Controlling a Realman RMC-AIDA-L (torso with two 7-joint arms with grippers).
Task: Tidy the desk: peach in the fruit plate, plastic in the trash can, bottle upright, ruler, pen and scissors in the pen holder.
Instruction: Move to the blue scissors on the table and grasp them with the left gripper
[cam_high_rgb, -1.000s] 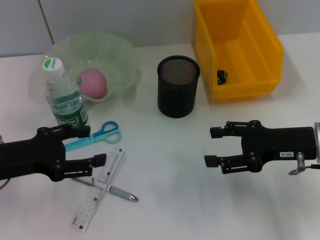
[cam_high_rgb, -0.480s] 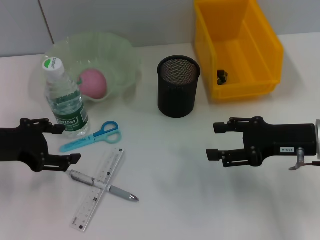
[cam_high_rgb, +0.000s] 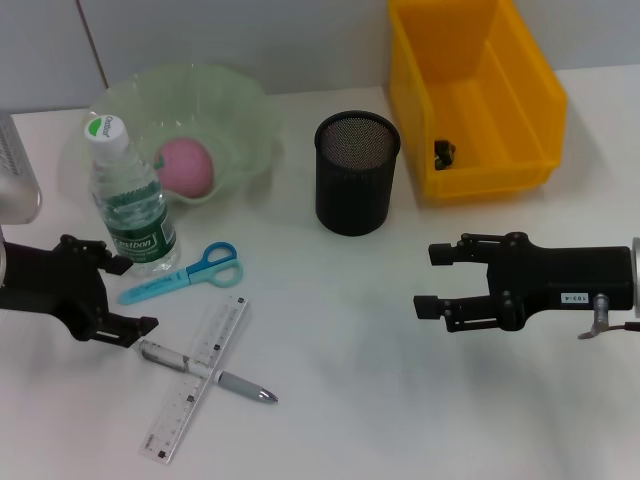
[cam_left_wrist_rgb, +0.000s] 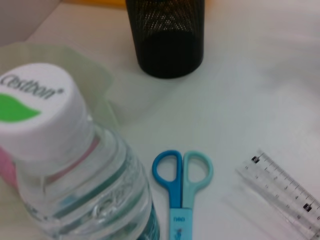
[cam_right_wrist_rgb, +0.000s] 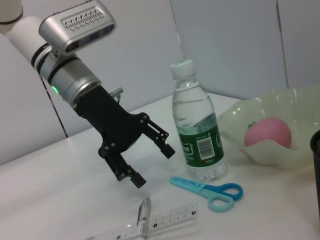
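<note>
Nearest the front edge of the bench (cam_high_rgb: 400, 420), toward its left side, the clear ruler (cam_high_rgb: 198, 377) lies crossed over the pen (cam_high_rgb: 205, 371). Just behind them the left gripper (cam_high_rgb: 125, 293) hovers with its jaws spread and empty, its lower finger tip close above the pen's end. The right gripper (cam_high_rgb: 432, 281) hangs over the bench's right side, also released, well apart from every item. Farther back, the blue scissors (cam_high_rgb: 183, 273) lie flat beside the upright bottle (cam_high_rgb: 128, 198). Beyond stand the black mesh pen holder (cam_high_rgb: 356, 172), the fruit plate (cam_high_rgb: 245, 110) holding the peach (cam_high_rgb: 186, 166), and the yellow trash can (cam_high_rgb: 470, 95).
</note>
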